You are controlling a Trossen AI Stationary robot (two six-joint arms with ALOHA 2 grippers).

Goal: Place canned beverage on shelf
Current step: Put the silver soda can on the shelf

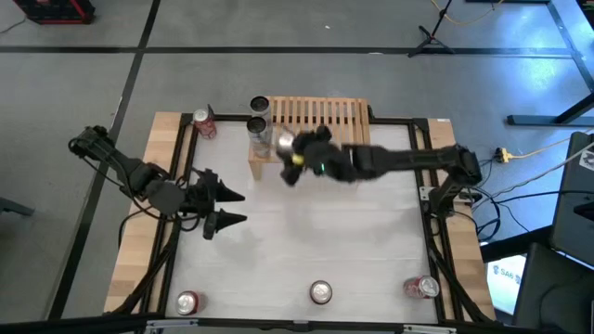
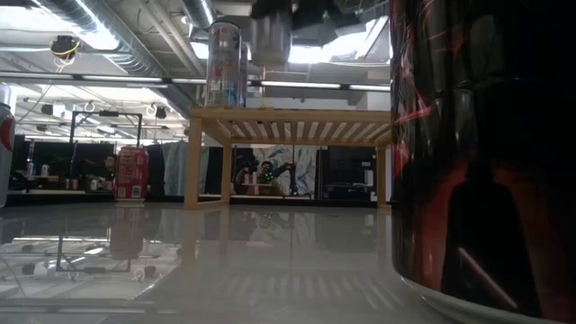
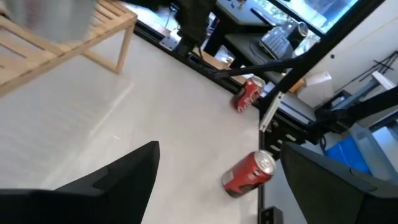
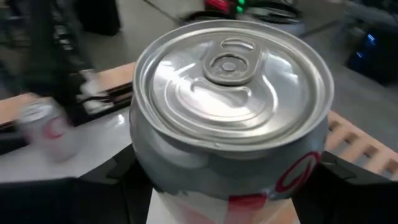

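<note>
Over the shelf's (image 1: pixel 316 121) nine-o'clock end, the right gripper (image 1: pixel 290 148) pinched a silver can (image 4: pixel 230 118); only its wrist view showed the pull-tab lid. Seen from above, two cans (image 1: pixel 259 119) stood there. The left gripper (image 1: pixel 227 208) waited spread at nine o'clock.

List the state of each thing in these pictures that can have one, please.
right gripper: shut on the silver can, at the shelf's front edge.
silver can: upright, unopened, held.
left gripper: open, empty, over the table's left side.
shelf: standing, two cans at its left end.
red can: upright on the table, left of the shelf.
</note>
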